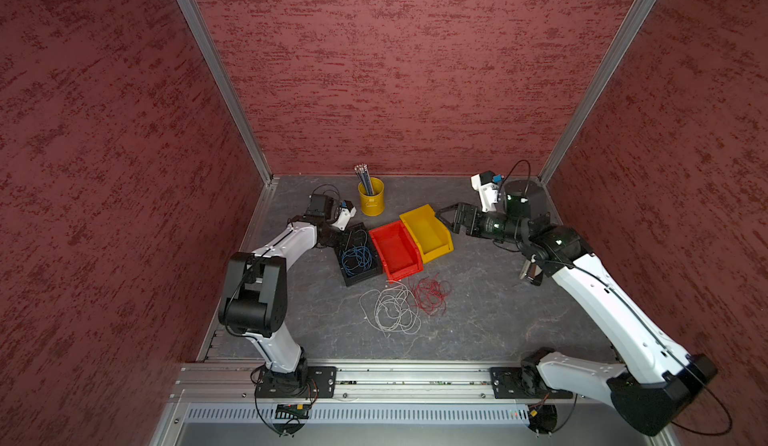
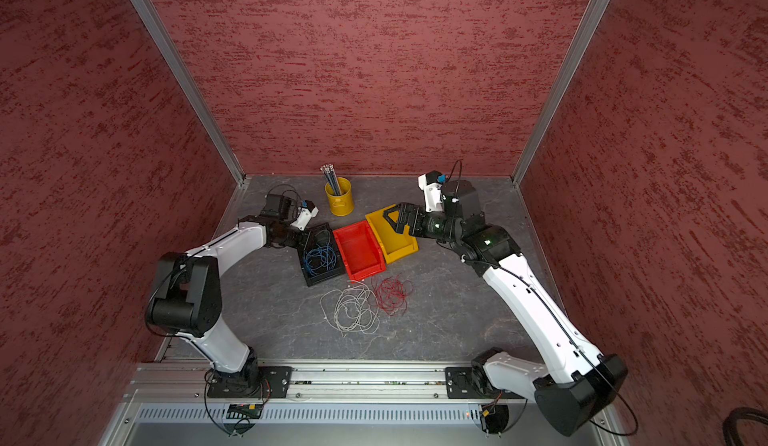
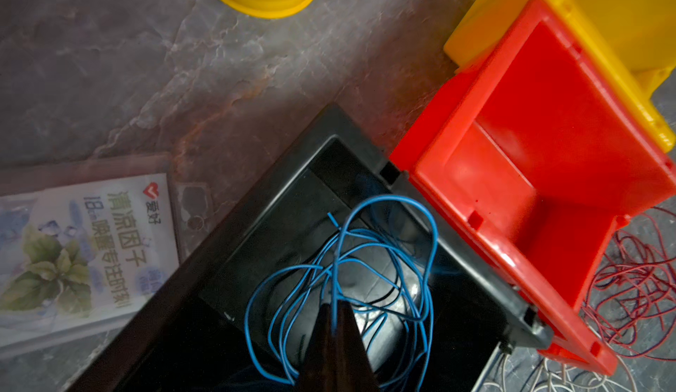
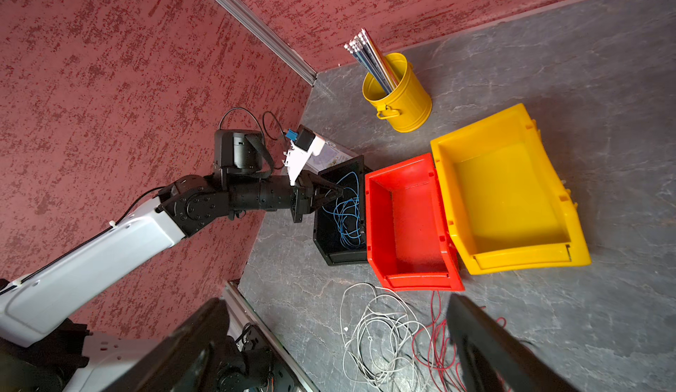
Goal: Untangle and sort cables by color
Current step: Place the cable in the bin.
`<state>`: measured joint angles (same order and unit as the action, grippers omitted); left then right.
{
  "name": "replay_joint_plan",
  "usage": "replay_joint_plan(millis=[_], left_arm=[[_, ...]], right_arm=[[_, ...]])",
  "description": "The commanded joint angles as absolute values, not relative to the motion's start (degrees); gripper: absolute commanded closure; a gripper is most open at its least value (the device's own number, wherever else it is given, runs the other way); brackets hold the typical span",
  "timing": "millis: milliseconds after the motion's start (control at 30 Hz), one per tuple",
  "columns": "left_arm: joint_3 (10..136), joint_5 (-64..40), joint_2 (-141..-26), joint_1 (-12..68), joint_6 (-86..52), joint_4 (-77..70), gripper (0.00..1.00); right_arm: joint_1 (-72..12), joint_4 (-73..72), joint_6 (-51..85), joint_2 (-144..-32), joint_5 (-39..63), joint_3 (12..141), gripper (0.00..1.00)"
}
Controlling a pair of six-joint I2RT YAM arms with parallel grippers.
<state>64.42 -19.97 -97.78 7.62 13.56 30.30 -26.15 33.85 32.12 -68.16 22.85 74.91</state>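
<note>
Blue cables lie looped inside the black bin. My left gripper reaches into that bin and is shut on one blue strand, which runs up from between its tips. Whitish-grey cables lie in a loose heap on the table in front of the bins, with red cables tangled just to their right. My right gripper hovers open and holding nothing above the yellow bin's right end.
An empty red bin and an empty yellow bin stand side by side right of the black one. A yellow cup of pencils stands behind them. A printed packet lies beside the black bin.
</note>
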Motion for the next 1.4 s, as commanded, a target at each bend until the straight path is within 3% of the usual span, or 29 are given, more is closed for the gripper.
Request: replay_joint_plan(millis=[0, 1133, 1367], left_arm=[[66.6, -17.0, -99.4, 8.1, 13.9, 34.2, 1.00], [74.4, -15.8, -112.0, 12.1, 9.8, 34.5, 0.98], [75.1, -15.1, -111.9, 12.5, 9.2, 34.8, 0.83]], right_arm=[[-25.8, 33.7, 31.6, -67.8, 22.4, 75.0, 0.02], [-25.5, 38.2, 27.0, -65.5, 19.2, 73.8, 0.02], [-24.2, 38.4, 27.6, -67.8, 21.5, 73.6, 0.02]])
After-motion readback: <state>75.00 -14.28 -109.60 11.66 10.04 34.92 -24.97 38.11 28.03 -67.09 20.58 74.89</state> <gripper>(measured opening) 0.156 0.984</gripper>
